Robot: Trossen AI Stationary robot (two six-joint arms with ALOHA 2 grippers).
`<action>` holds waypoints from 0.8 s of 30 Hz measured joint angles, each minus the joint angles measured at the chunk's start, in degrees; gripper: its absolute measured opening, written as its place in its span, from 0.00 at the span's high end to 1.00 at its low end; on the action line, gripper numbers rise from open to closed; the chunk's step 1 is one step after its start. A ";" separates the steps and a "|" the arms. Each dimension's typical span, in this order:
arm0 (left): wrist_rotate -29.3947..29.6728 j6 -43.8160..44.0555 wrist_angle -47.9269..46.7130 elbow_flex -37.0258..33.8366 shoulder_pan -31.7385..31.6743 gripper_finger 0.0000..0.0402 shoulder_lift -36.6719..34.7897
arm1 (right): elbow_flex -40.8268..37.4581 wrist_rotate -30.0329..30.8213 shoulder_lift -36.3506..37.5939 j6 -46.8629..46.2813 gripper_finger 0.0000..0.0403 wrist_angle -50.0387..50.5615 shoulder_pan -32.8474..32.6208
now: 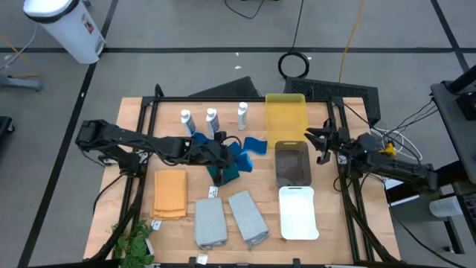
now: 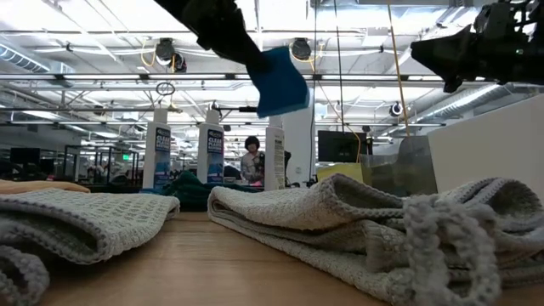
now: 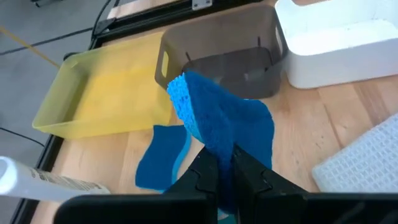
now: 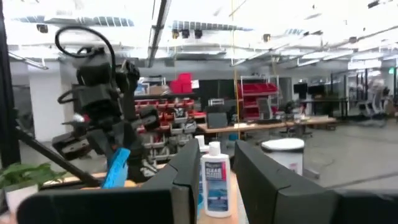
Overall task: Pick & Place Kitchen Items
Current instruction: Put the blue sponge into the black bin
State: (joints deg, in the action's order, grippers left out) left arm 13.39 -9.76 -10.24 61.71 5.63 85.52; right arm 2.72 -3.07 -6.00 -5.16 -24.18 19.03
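Wooden table (image 1: 178,231) carries three trays along its right side: yellow tray (image 1: 286,117), dark grey tray (image 1: 291,164), white tray (image 1: 298,212). Left gripper (image 1: 227,155) is clamped on a blue sponge (image 3: 217,124), held lifted above the table near its centre. Second blue sponge (image 1: 255,143) lies flat just beside the yellow tray. Three white bottles (image 1: 212,119) stand at the back. Right gripper (image 1: 318,143) hovers beside the dark grey tray, fingers parted, holding nothing.

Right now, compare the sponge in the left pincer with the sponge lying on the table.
The held sponge is clamped in the left pincer and lifted off the wood; the other sponge lies loose on the table. The held one stands on edge, the other lies flat. Both are blue.
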 joint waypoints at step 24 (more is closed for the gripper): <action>-0.30 -1.79 -0.26 0.00 -0.13 0.95 0.00 | 27.52 4.40 -65.83 -7.30 0.26 -23.23 -19.49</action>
State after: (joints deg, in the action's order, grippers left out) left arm 13.08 -11.55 -10.51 61.71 5.50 85.52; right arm 30.24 1.33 -71.83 -12.46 -47.42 -0.47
